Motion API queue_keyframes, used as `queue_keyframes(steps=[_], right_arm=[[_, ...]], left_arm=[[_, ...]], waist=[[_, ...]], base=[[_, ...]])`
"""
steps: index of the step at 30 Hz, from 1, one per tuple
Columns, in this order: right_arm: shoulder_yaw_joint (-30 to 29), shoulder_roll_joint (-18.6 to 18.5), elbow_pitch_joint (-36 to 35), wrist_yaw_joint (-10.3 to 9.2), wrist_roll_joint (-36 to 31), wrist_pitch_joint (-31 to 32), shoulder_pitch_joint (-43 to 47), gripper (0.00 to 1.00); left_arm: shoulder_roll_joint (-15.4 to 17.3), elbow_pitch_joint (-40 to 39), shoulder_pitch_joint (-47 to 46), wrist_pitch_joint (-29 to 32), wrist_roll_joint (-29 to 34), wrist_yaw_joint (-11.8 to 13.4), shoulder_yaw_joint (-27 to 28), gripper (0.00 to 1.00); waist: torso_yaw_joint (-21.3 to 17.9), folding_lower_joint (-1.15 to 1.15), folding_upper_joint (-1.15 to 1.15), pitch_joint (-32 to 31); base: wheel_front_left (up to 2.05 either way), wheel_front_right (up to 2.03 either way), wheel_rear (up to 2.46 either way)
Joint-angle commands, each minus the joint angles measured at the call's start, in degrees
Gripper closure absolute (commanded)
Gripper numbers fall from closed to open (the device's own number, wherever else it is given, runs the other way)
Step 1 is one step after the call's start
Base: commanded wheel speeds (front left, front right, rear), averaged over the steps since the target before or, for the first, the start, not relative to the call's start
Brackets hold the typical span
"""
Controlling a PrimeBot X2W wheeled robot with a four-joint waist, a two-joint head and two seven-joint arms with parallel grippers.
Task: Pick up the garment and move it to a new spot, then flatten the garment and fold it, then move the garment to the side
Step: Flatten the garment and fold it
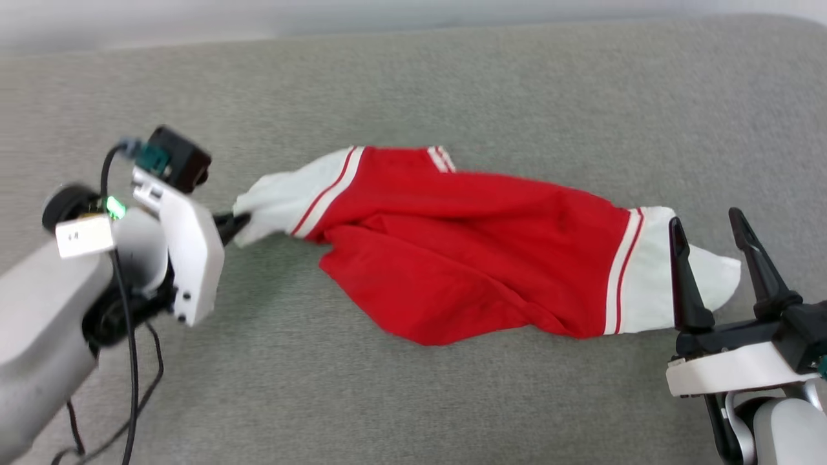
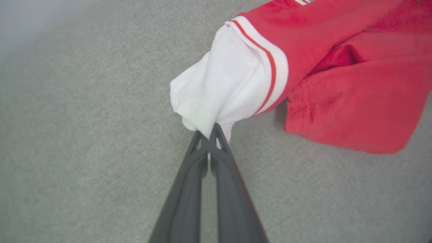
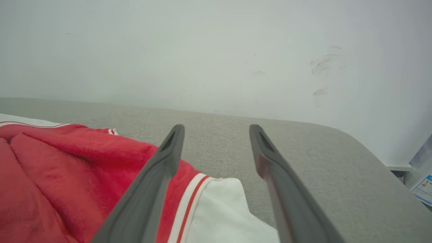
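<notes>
Nearest, at the near right, the right gripper (image 1: 705, 216) holds nothing, its two long dark fingers spread wide either side of a white sleeve's end. The red jersey garment (image 1: 465, 258), with white short sleeves and red-white striped trim, lies crumpled and stretched left to right across the grey woven cloth surface (image 1: 413, 84). At the left, the left gripper (image 1: 238, 223) is clamped on the other sleeve's end. A pale wall (image 3: 202, 50) rises beyond the far edge.
</notes>
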Motion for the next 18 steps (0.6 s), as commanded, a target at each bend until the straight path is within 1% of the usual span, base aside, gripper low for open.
queue_keyframes(steps=[1, 7, 11, 14, 18], right_arm=[[-0.08, -0.43, 0.22, -0.06, -0.12, -0.19, 0.82, 0.0], [-0.42, -0.59, 0.63, -0.06, -0.22, -0.18, 2.34, 0.0], [-0.44, -0.8, 0.69, -0.06, -0.14, 0.02, 2.95, 0.0], [-0.54, -1.07, 0.7, -0.06, -0.09, 0.17, 3.19, 0.0], [-0.61, -1.37, 0.77, -0.06, -0.09, 0.46, 3.35, 0.0]], left_arm=[[0.67, -1.07, 2.74, -1.27, -0.98, 0.91, 0.09, 1.0], [5.03, -6.02, 12.53, -5.45, -3.58, 4.69, -0.18, 1.0], [6.72, -8.59, 19.05, -7.62, -6.02, 6.83, -0.91, 1.0], [6.72, -9.24, 22.99, -8.9, -7.83, 7.45, -1.65, 1.0], [5.29, -8.35, 26.45, -9.18, -9.12, 6.96, -3.28, 1.0]], waist=[[2.51, 0.0, 0.0, -2.46], [4.61, 0.0, 0.0, -4.36], [5.34, 0.0, 0.0, -4.87], [5.61, 0.0, 0.0, -5.04], [5.86, 0.0, 0.0, -5.26]], base=[[0.0, 0.0, 0.0], [0.0, 0.0, 0.0], [0.0, 0.0, 0.0], [0.0, 0.0, 0.0], [0.0, 0.0, 0.0]])
